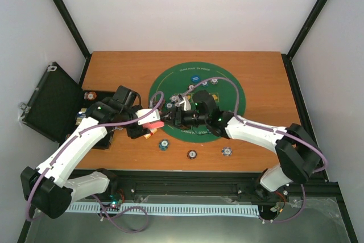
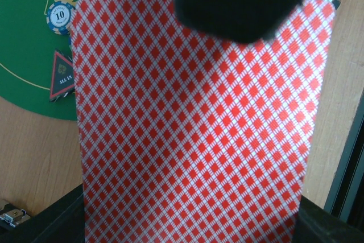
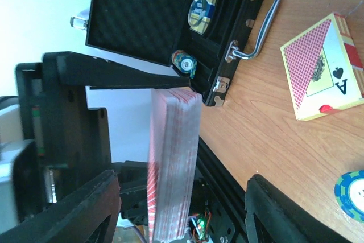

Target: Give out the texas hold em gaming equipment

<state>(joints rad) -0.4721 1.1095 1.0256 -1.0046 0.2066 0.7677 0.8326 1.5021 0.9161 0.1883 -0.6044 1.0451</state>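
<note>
Gently, with the deck of playing cards point(image 3: 173, 163) clamped tight in the left gripper point(image 1: 147, 123) at the mat's point(image 1: 227, 83) eight o'clock rim and straddled by the wide-parted right gripper point(image 3: 182, 197), pinch its light, slick, bendy top card by a free edge.

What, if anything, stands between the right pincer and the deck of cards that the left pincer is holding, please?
Nothing visible does. The deck of cards, clamped in the left pincer, sits edge-on between the open fingers of the right pincer, with a bare gap on either side.
</note>
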